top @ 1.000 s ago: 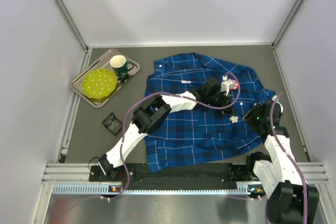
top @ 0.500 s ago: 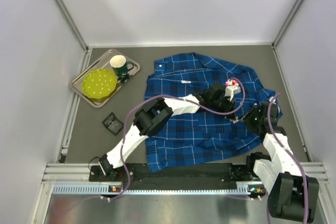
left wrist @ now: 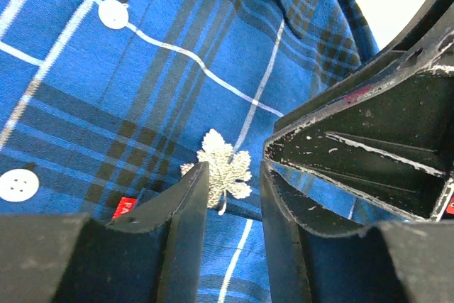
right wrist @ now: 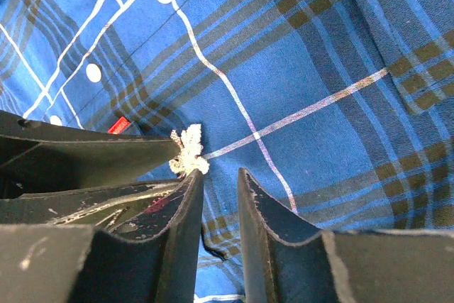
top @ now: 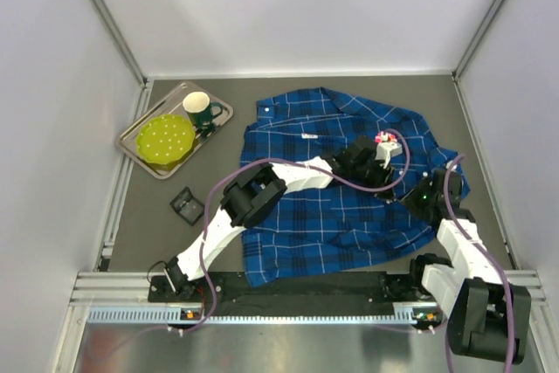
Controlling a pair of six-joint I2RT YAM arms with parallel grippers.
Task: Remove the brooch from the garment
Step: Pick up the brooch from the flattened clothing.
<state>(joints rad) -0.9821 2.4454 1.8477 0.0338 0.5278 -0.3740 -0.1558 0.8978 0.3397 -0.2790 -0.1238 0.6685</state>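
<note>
The garment (top: 323, 207), a blue and navy plaid shirt with white buttons, lies spread flat on the table. The brooch (left wrist: 223, 168), a silver leaf, is pinned to it near a small red tag (left wrist: 125, 208). My left gripper (left wrist: 233, 179) is open and low over the cloth, with the leaf lying just at the gap between its fingertips. My right gripper (right wrist: 220, 179) is open a narrow way, its left fingertip right beside the brooch (right wrist: 186, 150), with only cloth between the fingers. The two grippers meet tip to tip over the shirt's right side (top: 397, 196).
A metal tray (top: 140, 148) at the back left holds a green cup (top: 201, 111) and a yellow-green dotted plate (top: 166, 137). A small black object (top: 186, 205) lies on the table left of the shirt. White walls close in the table.
My left gripper has come down and right onto the brooch. My right gripper has moved up and left to it. In the top view the brooch is now mostly covered by both.
</note>
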